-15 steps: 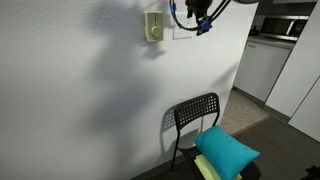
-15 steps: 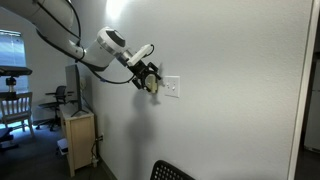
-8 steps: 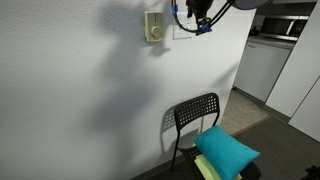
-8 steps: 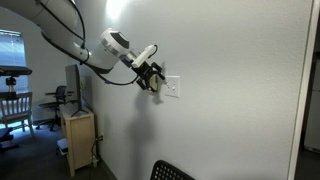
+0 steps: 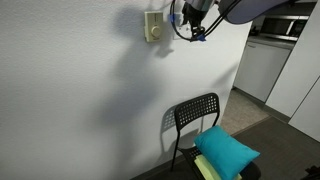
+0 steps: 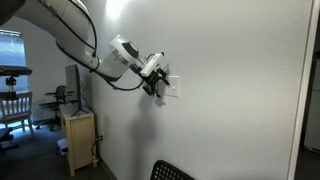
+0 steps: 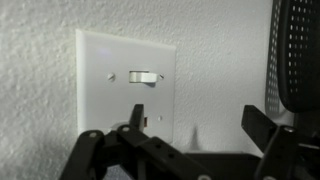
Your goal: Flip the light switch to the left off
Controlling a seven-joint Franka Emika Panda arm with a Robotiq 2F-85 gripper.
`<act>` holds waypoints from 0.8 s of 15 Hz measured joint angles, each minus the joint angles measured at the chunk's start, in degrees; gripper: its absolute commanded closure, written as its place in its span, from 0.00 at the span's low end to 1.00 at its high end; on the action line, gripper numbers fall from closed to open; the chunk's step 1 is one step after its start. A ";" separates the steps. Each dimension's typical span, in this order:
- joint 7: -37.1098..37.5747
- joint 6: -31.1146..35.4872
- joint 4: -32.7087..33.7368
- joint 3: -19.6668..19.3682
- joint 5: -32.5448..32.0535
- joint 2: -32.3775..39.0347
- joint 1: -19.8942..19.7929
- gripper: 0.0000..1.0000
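The white double wall plate fills the left of the wrist view, which seems turned sideways. One small white toggle shows plainly. The other toggle sits just below it, mostly hidden behind one finger, and I cannot tell which of the two is the left light switch. My gripper is open and empty, close to the wall, one finger over the plate and the other over bare wall. In both exterior views the gripper is at the plate.
A cream-yellow plate with a round knob is just beside the gripper. Below stands a black chair with a teal cushion. Kitchen cabinets are to the side. A small wooden cabinet stands against the wall.
The gripper has moved closer to the wall and sideways onto the white double plate. The arm has shifted with it. The jaws stay open.
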 measured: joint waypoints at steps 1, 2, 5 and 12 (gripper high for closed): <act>-0.05 0.01 0.06 -0.01 -0.02 -0.01 0.00 0.00; -0.09 0.01 0.08 -0.02 -0.14 -0.01 0.02 0.00; -0.29 0.48 0.50 -0.02 -1.10 -0.02 0.21 0.00; -1.44 1.76 1.45 -0.02 -1.24 0.40 0.65 0.00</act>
